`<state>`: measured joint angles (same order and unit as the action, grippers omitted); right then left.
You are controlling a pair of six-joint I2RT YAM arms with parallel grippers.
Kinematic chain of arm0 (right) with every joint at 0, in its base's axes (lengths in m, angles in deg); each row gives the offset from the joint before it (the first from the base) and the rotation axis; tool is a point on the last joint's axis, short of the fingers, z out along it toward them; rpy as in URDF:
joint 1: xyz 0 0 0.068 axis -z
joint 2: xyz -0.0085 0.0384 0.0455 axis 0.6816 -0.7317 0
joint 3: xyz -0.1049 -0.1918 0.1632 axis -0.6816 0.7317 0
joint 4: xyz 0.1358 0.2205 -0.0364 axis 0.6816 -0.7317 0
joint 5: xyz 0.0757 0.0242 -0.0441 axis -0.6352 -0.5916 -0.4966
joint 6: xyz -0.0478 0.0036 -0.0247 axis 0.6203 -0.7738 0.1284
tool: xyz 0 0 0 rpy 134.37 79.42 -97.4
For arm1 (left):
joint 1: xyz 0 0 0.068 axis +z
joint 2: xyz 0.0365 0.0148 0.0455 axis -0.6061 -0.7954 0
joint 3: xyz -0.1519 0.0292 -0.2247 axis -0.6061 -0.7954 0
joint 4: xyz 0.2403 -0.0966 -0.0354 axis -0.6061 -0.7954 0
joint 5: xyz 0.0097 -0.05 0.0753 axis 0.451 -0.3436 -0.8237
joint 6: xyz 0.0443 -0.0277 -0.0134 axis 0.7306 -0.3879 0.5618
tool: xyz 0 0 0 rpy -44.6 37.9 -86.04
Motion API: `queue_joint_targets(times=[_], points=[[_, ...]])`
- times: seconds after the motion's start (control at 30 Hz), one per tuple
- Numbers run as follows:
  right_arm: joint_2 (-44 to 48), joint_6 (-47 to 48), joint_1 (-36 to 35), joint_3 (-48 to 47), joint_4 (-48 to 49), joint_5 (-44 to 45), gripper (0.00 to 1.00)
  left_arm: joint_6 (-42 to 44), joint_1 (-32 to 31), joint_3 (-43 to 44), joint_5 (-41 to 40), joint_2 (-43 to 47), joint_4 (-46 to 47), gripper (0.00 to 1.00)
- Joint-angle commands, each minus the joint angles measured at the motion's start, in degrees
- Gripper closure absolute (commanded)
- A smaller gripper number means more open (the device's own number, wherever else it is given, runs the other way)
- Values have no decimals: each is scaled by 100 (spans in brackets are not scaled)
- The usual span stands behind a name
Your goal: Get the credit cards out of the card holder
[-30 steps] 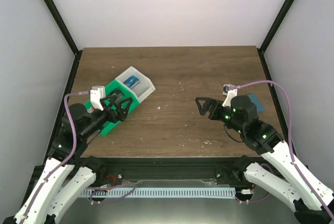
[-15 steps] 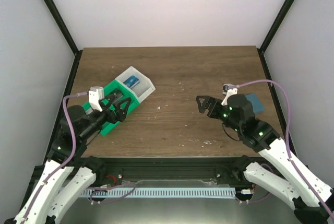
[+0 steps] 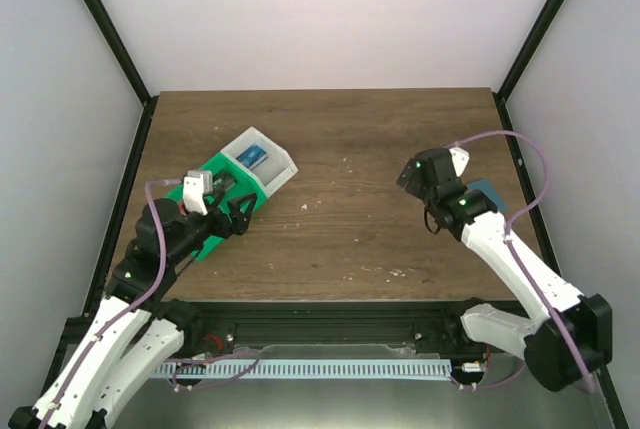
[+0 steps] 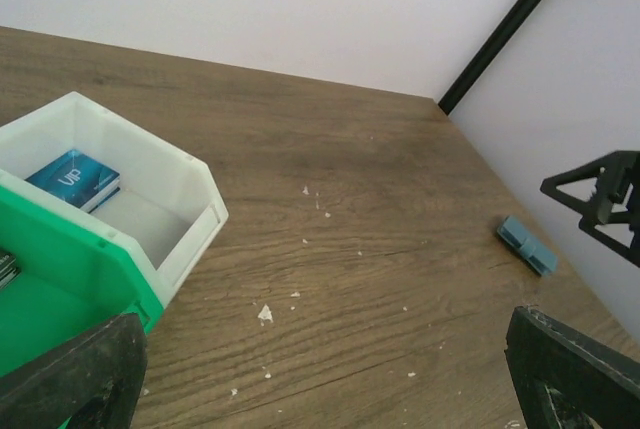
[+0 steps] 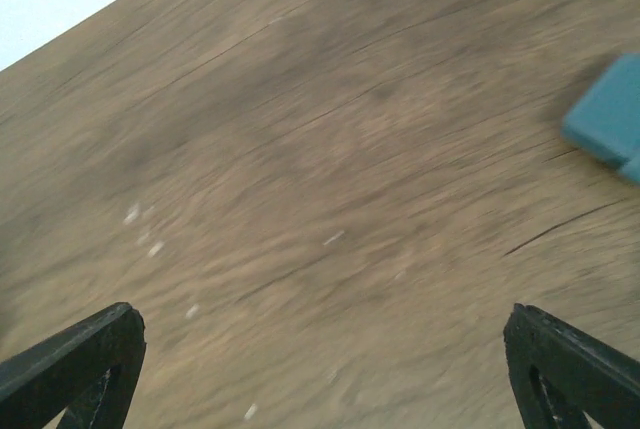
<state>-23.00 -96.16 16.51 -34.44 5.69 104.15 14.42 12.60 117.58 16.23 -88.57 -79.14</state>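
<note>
The card holder [image 3: 490, 192] is a small blue-teal wallet lying shut on the table at the right, partly behind my right arm. It also shows in the left wrist view [image 4: 527, 245] and at the right edge of the blurred right wrist view [image 5: 608, 119]. No credit cards are in view. My right gripper [image 3: 412, 175] is open and empty above the table, just left of the holder and apart from it; its jaws stand wide in its own view [image 5: 320, 359]. My left gripper [image 3: 238, 215] is open and empty over the green tray's near right end [image 4: 330, 369].
A green-and-white plastic compartment tray [image 3: 215, 239] lies at the left; its white bin [image 4: 190, 204] holds a blue pack [image 4: 75, 177]. Small white crumbs [image 4: 265, 314] dot the wood. Black frame posts stand at the back corners, with walls on three sides.
My right arm has swung its wrist down and toward the far right, turning the gripper nearer the card holder. My left gripper has come down slightly over the tray.
</note>
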Motion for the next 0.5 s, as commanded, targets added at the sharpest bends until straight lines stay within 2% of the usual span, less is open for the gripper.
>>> queue_joint_targets(times=[0.0, 0.17, 0.47], points=[[-414, 163, 949, -196, 322, 356, 0, 190, 33, 77, 50, -108, 23, 0], [-1083, 323, 1963, -286, 688, 408, 0, 212, 26, -50, 182, -13, 112, 0], [-2187, 657, 3412, -200, 1474, -343, 0, 237, 28, -133, 225, 214, 190, 0]])
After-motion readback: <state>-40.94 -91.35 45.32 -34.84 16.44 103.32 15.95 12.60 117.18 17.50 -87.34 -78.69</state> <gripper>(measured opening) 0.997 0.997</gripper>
